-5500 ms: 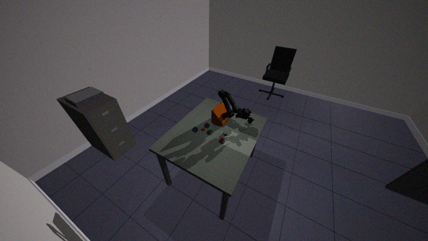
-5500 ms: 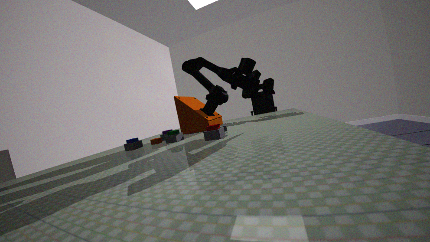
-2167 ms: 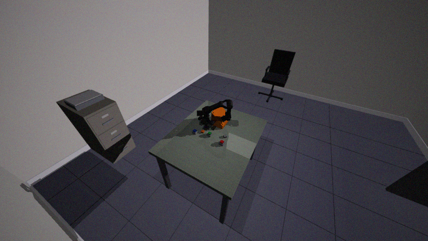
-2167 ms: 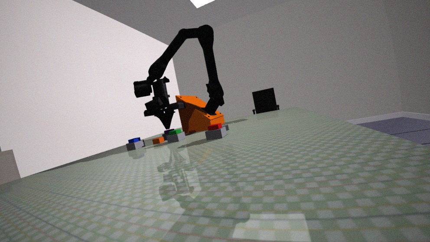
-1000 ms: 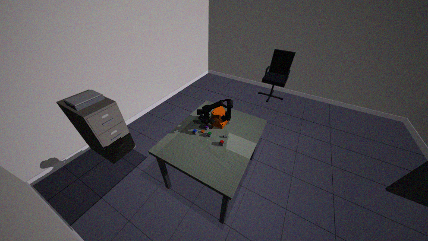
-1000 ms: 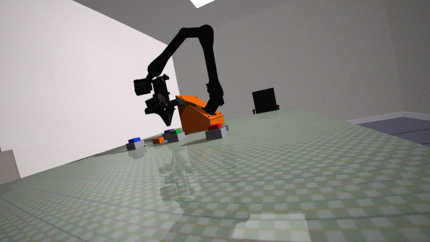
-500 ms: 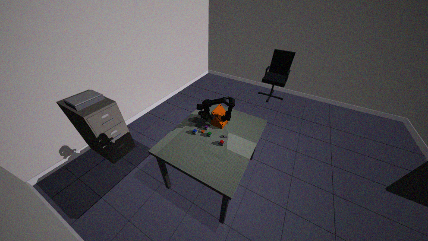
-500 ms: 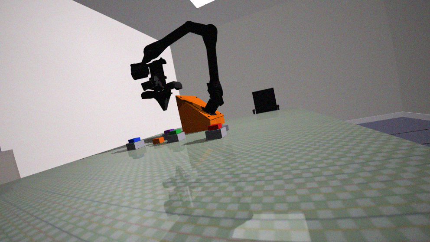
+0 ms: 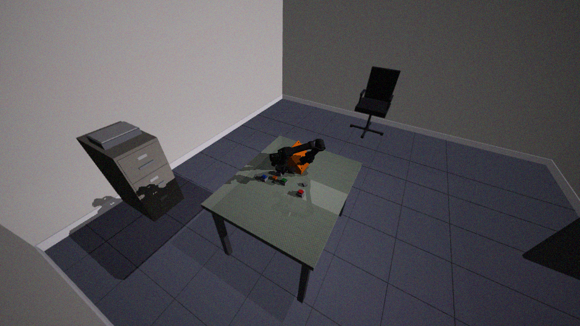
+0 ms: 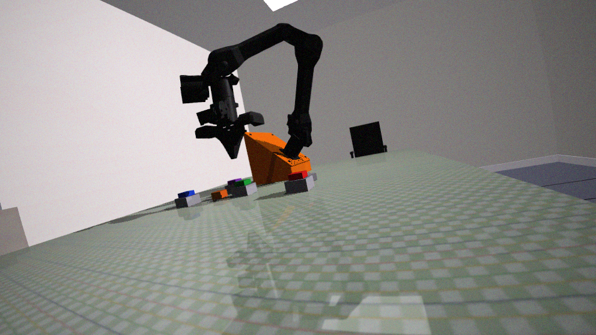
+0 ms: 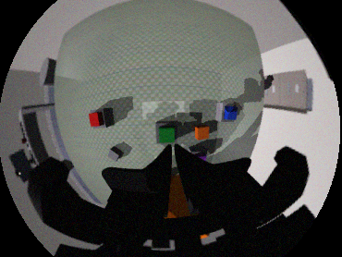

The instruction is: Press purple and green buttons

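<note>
We find no readable writing or labels. We count four buttons on the table (image 10: 416, 233): purple button (image 10: 234, 181), green button (image 10: 243, 182), blue button (image 10: 186, 194), red button (image 10: 298, 175), each on a grey base. We count one orange block (image 10: 218, 194) between blue and green, plus one small grey block (image 11: 119, 151). One filing cabinet (image 9: 133, 168), drawers shut. Gripper (image 10: 232, 153) is closed on nothing, hanging above the purple and green buttons, apart from both.
</note>
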`<state>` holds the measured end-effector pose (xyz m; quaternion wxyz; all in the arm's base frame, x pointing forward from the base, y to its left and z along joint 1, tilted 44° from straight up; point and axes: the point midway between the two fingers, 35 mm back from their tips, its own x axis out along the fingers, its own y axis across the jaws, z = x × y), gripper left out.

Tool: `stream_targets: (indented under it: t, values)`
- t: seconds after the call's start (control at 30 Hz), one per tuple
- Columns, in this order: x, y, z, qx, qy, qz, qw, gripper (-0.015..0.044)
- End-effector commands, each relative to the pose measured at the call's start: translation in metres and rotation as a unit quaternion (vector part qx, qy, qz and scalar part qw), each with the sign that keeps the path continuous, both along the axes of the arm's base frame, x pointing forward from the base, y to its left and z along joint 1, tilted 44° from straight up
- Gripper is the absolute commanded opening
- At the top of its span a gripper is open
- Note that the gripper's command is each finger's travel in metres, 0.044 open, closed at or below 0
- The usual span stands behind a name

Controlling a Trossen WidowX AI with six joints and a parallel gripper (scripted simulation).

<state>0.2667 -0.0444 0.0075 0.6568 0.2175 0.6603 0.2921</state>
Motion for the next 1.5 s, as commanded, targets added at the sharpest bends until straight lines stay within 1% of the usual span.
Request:
stream_targets:
  t: [0.0, 0.83, 1.47]
  values:
    - [-0.007, 0.027, -0.021, 0.009, 0.01, 0.004, 1.0, 0.002]
    - [-0.01, 0.049, -0.044, 0.01, 0.01, 0.004, 1.0, 0.002]
    - [-0.01, 0.049, -0.044, 0.01, 0.01, 0.004, 1.0, 0.002]
